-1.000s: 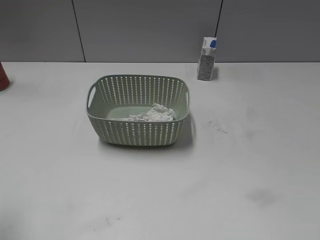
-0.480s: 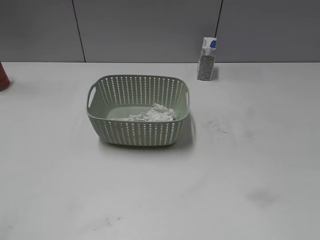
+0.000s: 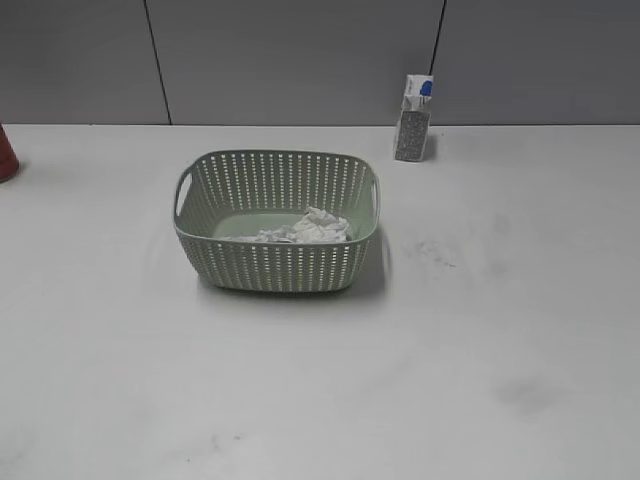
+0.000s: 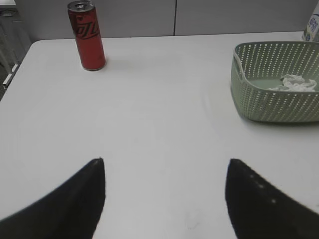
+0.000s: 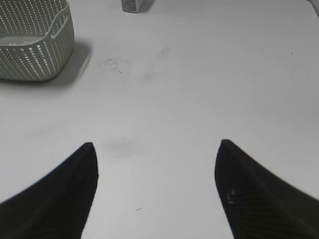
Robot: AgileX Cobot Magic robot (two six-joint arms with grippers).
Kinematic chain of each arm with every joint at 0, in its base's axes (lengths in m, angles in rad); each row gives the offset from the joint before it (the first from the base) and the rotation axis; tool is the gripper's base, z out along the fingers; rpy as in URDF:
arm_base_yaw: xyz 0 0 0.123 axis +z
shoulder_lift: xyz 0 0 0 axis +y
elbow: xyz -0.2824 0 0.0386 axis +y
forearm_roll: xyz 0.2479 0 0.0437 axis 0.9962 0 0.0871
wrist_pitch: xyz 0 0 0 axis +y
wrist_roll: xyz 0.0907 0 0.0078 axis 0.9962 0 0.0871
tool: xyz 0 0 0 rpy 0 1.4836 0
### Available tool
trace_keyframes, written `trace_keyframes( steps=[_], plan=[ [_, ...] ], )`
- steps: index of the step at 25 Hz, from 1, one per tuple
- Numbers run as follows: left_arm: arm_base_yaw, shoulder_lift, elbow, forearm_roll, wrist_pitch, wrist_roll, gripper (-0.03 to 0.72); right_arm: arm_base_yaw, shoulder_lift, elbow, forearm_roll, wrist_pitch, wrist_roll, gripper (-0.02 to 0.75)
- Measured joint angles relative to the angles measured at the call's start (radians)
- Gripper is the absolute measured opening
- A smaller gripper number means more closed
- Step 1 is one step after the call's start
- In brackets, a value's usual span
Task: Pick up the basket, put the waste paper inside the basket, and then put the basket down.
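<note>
The basket (image 3: 277,221) sits on the desk (image 3: 480,330), unmoved from a second ago, with the paper (image 3: 303,229) lying inside toward its right. My left end effector (image 4: 164,199) and right end effector (image 5: 155,186) hang spread wide and empty, well apart from it. A can (image 4: 86,35) stands far left; a carton (image 3: 413,117) far right.

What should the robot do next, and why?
Probably nothing more than keeping both arms pulled back. The waste paper already lies inside the basket, which stands on the table. The left gripper and right gripper are both open, empty and well away from it, so the job looks finished.
</note>
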Motion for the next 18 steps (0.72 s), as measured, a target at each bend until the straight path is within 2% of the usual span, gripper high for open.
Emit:
trace_keyframes(
  steps=[7, 18],
  plan=[
    [0.0, 0.0, 0.006, 0.002, 0.0, 0.0, 0.566, 0.042, 0.0, 0.0, 0.0, 0.0, 0.0, 0.581],
    [0.0, 0.0, 0.006, 0.002, 0.0, 0.0, 0.552, 0.043, 0.0, 0.0, 0.0, 0.0, 0.001, 0.581]
  ],
)
